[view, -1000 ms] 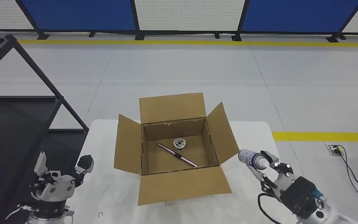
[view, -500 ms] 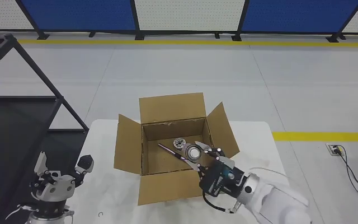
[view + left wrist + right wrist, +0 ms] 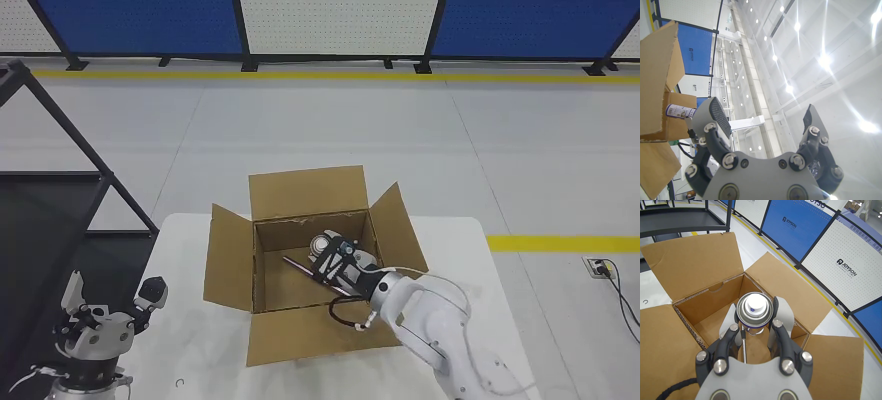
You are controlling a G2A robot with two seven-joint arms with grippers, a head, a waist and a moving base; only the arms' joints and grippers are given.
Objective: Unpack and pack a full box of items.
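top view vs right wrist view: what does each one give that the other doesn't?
Top view adds the left hand, open, by the white table's near corner, apart from the box. Right wrist view adds the spray can's white cap and the right hand's fingers clamped on its sides. Shared: the open box, the thin rod on its floor, and the right hand holding the can over the box's inside.

The white table (image 3: pixel 450 240) carries an open cardboard box (image 3: pixel 305 192), flaps spread, at its far edge.
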